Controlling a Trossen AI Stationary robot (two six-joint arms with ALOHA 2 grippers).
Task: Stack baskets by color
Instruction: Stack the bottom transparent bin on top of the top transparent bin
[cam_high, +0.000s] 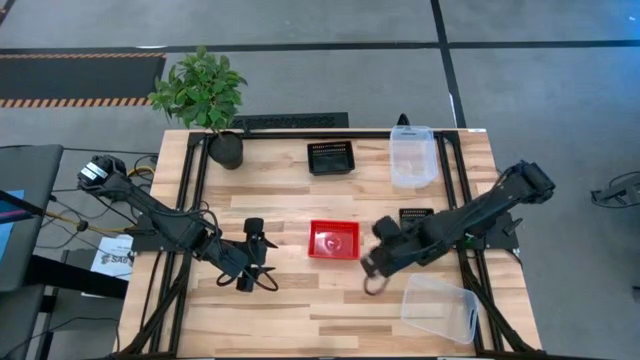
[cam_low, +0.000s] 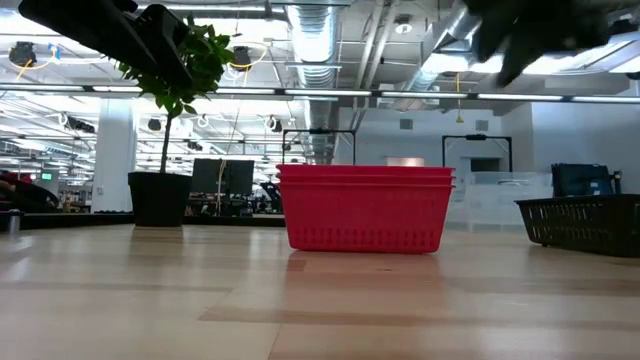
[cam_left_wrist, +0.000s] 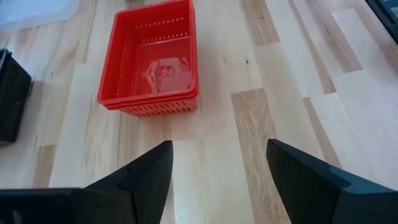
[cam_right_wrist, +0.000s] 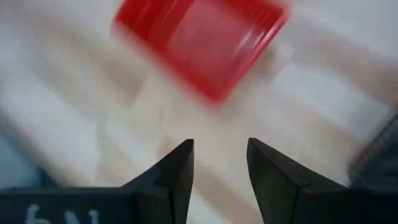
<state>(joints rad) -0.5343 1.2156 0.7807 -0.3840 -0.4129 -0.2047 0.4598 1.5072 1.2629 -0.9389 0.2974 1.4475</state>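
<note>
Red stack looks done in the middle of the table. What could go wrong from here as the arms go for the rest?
1. The right gripper, fingers apart and empty, hangs close beside the red stack; a swing could knock it.
2. One clear bin lies tilted near the table's front right corner and may be pushed off.
3. A black basket sits partly under the right arm, so it is hard to see or reach.

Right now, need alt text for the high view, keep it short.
Red baskets sit stacked mid-table between two dark arms; the right gripper hangs empty beside them, the left gripper waits open opposite. Black basket, a clear bin and a potted plant line the far edge.
</note>
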